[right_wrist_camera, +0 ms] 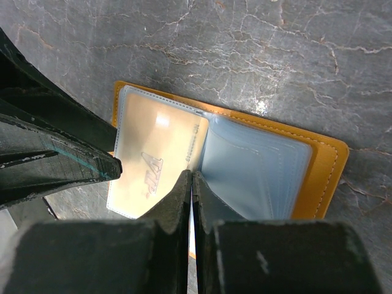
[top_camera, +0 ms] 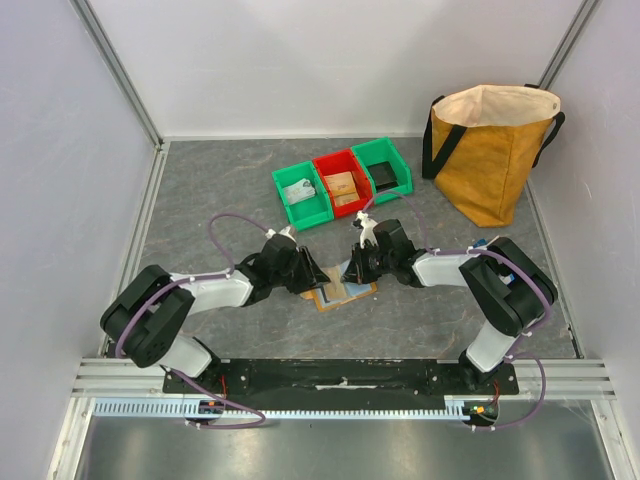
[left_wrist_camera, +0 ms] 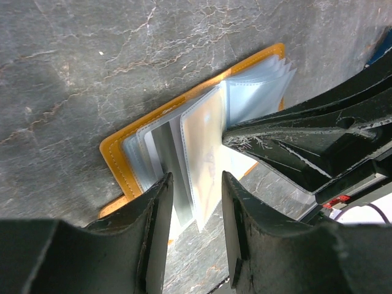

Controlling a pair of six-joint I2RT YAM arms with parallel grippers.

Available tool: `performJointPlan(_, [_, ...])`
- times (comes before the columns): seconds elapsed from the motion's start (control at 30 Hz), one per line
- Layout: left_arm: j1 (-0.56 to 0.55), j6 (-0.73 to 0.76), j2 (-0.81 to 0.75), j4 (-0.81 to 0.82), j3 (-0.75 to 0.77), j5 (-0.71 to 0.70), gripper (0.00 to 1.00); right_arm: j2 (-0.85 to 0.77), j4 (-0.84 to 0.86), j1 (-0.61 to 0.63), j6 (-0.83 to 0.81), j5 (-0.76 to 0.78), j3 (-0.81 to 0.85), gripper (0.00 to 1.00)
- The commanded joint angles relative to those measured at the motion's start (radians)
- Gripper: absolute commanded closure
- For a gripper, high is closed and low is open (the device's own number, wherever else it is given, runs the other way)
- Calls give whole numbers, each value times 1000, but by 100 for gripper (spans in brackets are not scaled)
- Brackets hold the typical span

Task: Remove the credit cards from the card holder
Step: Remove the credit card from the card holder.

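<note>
The tan-orange card holder (top_camera: 345, 292) lies open on the table between my grippers, its clear sleeves fanned out. It also shows in the left wrist view (left_wrist_camera: 113, 153) and the right wrist view (right_wrist_camera: 327, 165). A greyish-white credit card (right_wrist_camera: 156, 153) sits inside a raised sleeve; it shows edge-on in the left wrist view (left_wrist_camera: 205, 153). My left gripper (left_wrist_camera: 196, 184) is open, with the free edges of that sleeve and its neighbour between the fingers. My right gripper (right_wrist_camera: 191, 176) is shut, its tips at the holder's fold beside the pale blue sleeves. I cannot tell whether it pinches a sleeve.
Three small bins stand behind the holder: green (top_camera: 302, 195), red (top_camera: 342, 185) and green (top_camera: 382, 168), each with items inside. A big mustard bag (top_camera: 495, 150) stands at the back right. Grey walls enclose the table on three sides.
</note>
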Motion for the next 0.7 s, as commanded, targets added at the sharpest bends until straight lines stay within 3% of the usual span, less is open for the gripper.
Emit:
performJointPlan(0.0, [-9,21,22,28,31,12,56,68,-121,8,-28,59,-50,93])
performJointPlan(0.37, [-33,-37,77,121,50,73,62,43,-93,6,-11,44,-48,93])
performJointPlan(0.43, [-35,-40,94,132,56,79,69,25,-78,6,-2,39,-50,91])
performJointPlan(0.57, [-38,-40,102,127,59,73,94,-35,-67,6,9,48,-45,78])
performJointPlan(0.67, [-36,-16,88,85,71,59,98,-95,-87,6,6,82,-42,68])
